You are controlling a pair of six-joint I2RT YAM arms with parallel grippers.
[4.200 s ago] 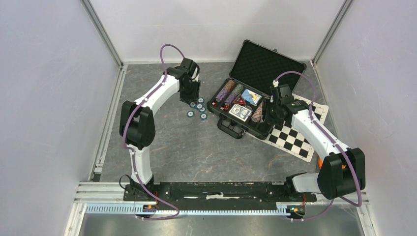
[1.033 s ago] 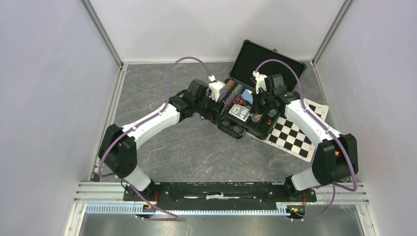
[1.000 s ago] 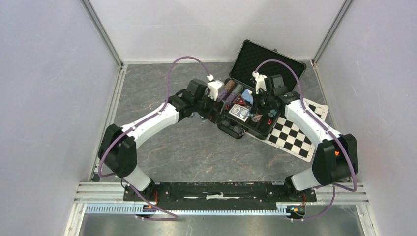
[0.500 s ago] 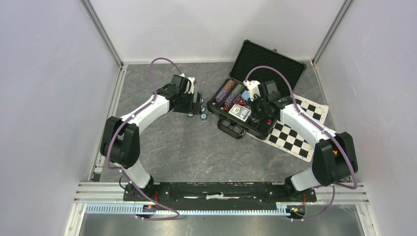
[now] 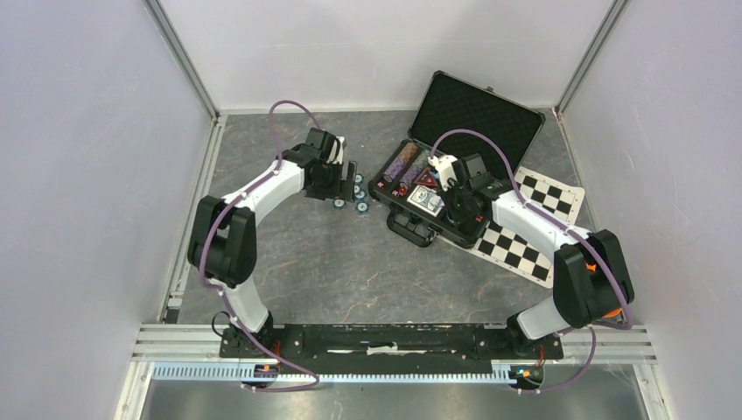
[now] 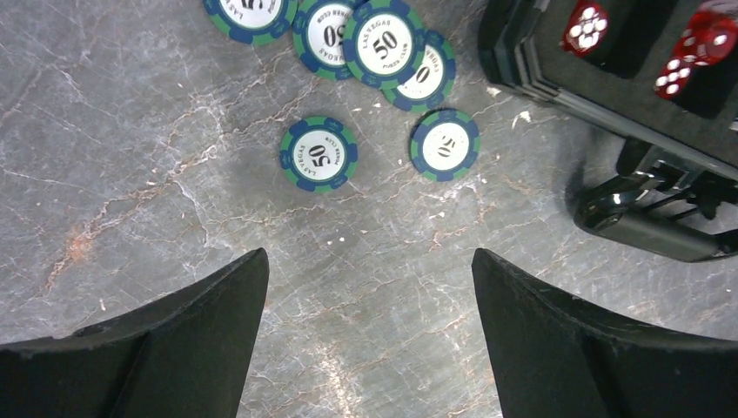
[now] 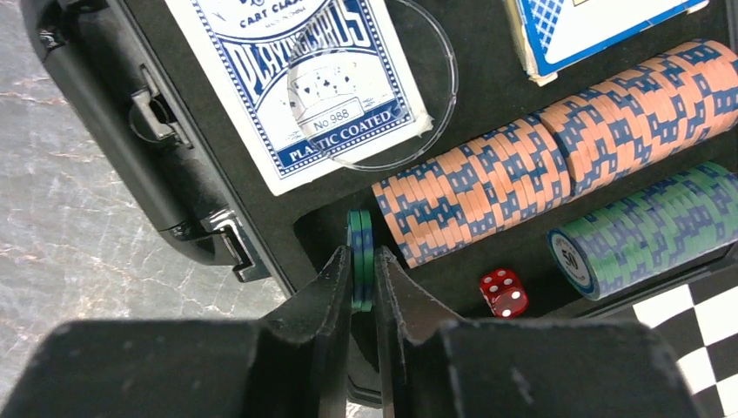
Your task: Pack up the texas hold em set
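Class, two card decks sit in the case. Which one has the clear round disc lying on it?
The card deck reading "Plastic Coated", by the latch; the clear disc overlaps its corner. The other deck lies apart from it.

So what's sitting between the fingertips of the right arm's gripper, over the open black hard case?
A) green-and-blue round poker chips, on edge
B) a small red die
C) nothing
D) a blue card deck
A: the right wrist view shows green-and-blue round poker chips on edge between the fingertips of the right gripper, over the black hard case; the small red die lies apart.
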